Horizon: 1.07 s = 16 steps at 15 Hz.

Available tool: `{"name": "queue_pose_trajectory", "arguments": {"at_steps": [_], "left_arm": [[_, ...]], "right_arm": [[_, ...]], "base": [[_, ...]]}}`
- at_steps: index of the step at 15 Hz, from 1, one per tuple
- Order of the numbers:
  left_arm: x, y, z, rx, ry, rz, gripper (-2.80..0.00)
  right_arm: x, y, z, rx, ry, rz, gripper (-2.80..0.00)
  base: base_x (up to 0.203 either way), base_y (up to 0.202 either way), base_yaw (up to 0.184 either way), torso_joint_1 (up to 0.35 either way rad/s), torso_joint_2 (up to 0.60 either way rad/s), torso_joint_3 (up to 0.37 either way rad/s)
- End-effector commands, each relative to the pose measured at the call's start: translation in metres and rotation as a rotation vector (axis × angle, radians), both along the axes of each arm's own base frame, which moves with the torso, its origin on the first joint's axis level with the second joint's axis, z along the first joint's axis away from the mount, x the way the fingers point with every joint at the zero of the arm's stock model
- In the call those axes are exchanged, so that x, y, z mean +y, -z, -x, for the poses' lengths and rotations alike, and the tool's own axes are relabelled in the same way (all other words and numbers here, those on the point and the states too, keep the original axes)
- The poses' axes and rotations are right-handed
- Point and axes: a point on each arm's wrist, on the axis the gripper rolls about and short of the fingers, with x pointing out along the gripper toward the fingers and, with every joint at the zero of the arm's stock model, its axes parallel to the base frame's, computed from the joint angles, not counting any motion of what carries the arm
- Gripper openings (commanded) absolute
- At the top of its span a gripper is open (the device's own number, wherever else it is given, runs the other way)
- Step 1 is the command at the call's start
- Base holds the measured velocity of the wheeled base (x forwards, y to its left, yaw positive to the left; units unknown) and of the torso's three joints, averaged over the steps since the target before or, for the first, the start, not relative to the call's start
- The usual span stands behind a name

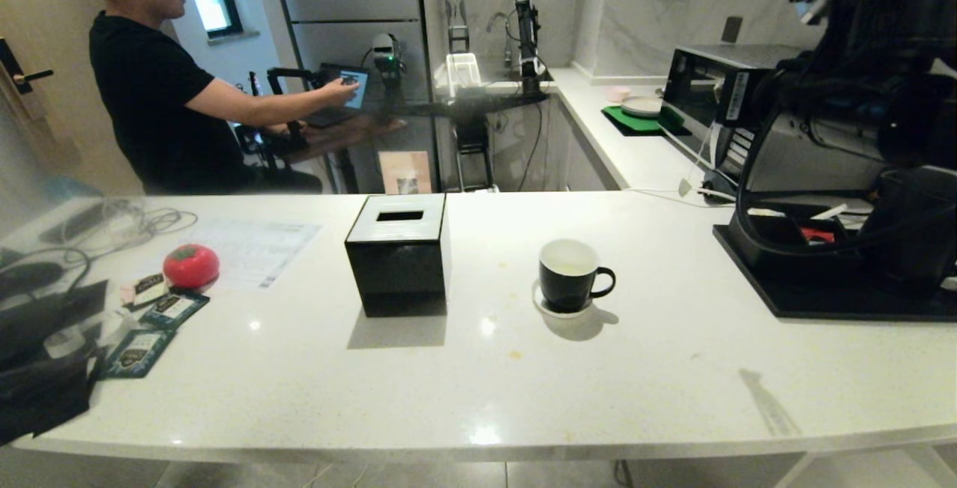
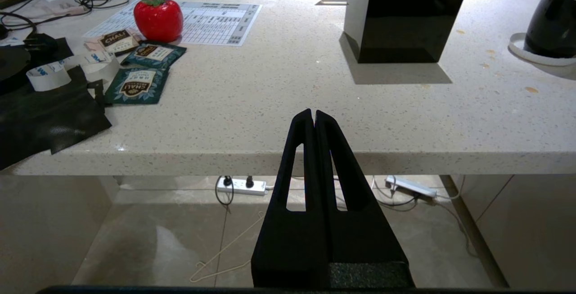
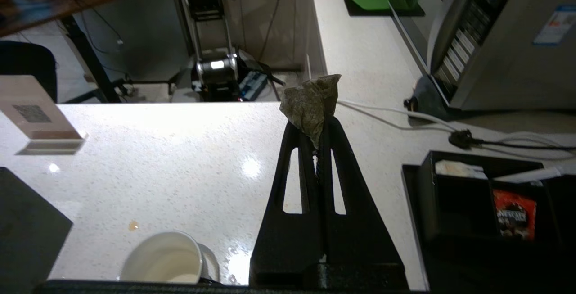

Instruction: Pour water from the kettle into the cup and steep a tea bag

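While my head cam looks down over the white counter [image 1: 635, 368], the black mug [image 1: 570, 276] sits on its little white saucer [image 1: 540, 303] near the middle, handle pointing to my right, with the black cube box [image 1: 398, 256] with a slot on top just to its left. Way over on my left are a red strawberry-looking thing [image 1: 191, 265], a printed sheet [image 1: 254, 247] and some teal sachets [image 1: 153, 331]. My right arm [image 1: 860, 99] bulks up at the right edge, over a black tray [image 1: 822, 301], and a person in a black shirt [image 1: 161, 92] is reaching at a screen in the back. From my left wrist, my left gripper [image 2: 313, 115] is parked at the counter's front edge, jaws pressed together on nothing, with the sachets [image 2: 139, 80] and the strawberry thing [image 2: 158, 18] ahead of it. From my right wrist, my right gripper [image 3: 316, 128] is up over the counter, jaws clamped on the tea bag [image 3: 311, 105], a crumpled greyish pouch sticking out past the tips. The mug [image 3: 164, 258] is down below it, white inside showing, and a small red packet [image 3: 514, 213] sits in the tray's compartment. Can't really pick out the kettle in any view.
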Motion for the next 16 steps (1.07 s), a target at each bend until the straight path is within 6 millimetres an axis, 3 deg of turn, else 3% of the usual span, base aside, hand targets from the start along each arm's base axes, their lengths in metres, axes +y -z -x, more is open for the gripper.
{"name": "queue_pose_trajectory", "arguments": {"at_steps": [1, 16], "left_arm": [[0.000, 0.000, 0.000, 0.000, 0.000, 0.000, -2.80], [0.000, -0.001, 0.000, -0.006, 0.015, -0.080, -2.80]], "right_arm": [[0.007, -0.002, 0.001, -0.016, -0.019, 0.000, -2.80], [0.047, -0.002, 0.017, -0.024, -0.160, 0.033, -2.80]], "base": [[0.000, 0.000, 0.000, 0.000, 0.00, 0.000], [0.000, 0.000, 0.000, 0.000, 0.00, 0.000]]}}
